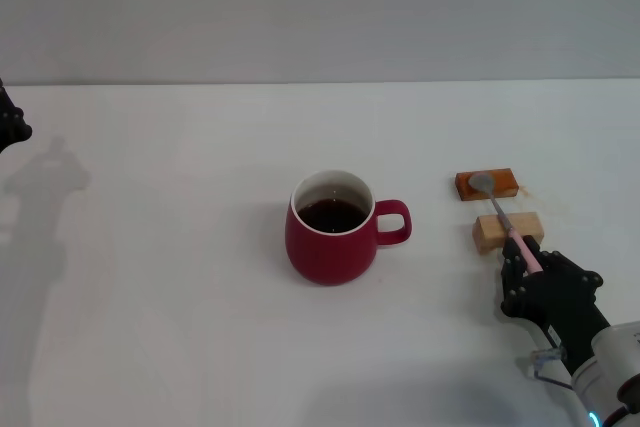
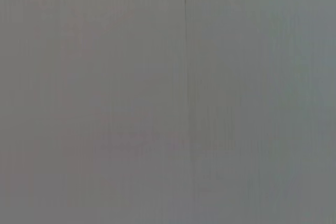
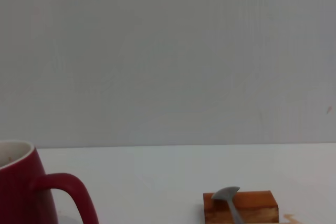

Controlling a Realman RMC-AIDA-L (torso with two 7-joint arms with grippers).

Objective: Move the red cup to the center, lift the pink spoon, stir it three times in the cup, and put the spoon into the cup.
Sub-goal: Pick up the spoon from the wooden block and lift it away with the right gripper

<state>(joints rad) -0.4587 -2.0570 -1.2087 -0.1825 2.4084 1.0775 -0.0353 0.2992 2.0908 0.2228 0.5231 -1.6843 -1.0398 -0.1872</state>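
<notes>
The red cup (image 1: 332,230) stands mid-table with dark liquid inside, its handle towards my right side; it also shows in the right wrist view (image 3: 21,192). The pink spoon (image 1: 505,221) lies across two wooden blocks. Its grey bowl rests on the dark block (image 1: 486,185) and its pink handle runs over the light block (image 1: 508,232). The spoon's bowl shows in the right wrist view (image 3: 227,193). My right gripper (image 1: 530,265) is low at the handle's near end, closed on it. My left gripper (image 1: 10,122) is parked at the far left edge.
The dark block also shows in the right wrist view (image 3: 252,207). The white table (image 1: 180,327) runs back to a grey wall. The left wrist view shows only plain grey surface.
</notes>
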